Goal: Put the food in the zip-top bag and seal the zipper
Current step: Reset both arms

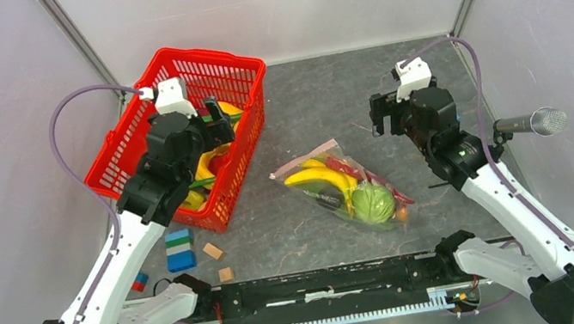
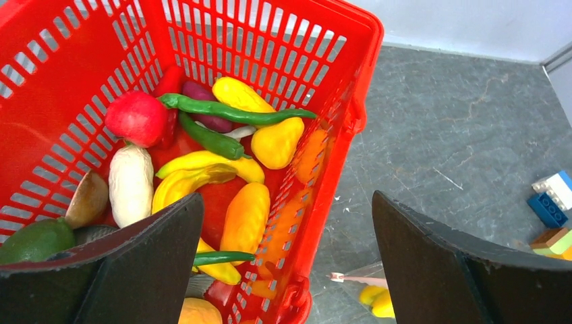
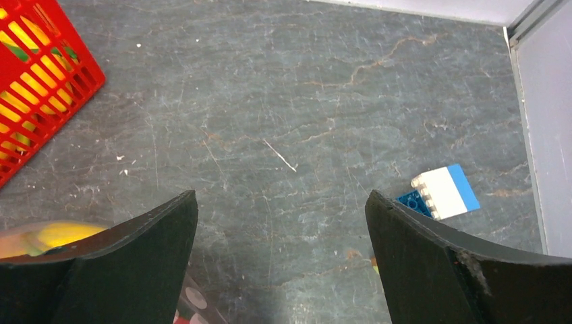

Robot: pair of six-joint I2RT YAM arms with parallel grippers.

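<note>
The clear zip-top bag (image 1: 346, 188) lies on the table's middle. It holds food: yellow bananas (image 1: 319, 175), a green cabbage-like ball (image 1: 372, 202) and red pieces. Its pink zipper (image 1: 301, 159) runs along the far left edge. More food (image 2: 245, 167) lies in the red mesh basket (image 1: 238, 69): yellow, orange, green, red and white pieces. My left gripper (image 1: 218, 125) hovers open and empty over the basket's near right rim (image 2: 287, 263). My right gripper (image 1: 383, 122) is open and empty above bare table right of the bag (image 3: 280, 263). The bag's corner shows in the right wrist view (image 3: 40, 237).
Small building blocks (image 1: 180, 248) lie near the basket's front corner, and two tan ones (image 1: 212, 250) sit beside them. A white and blue block (image 3: 445, 192) shows in the right wrist view. A microphone (image 1: 534, 123) pokes in from the right wall.
</note>
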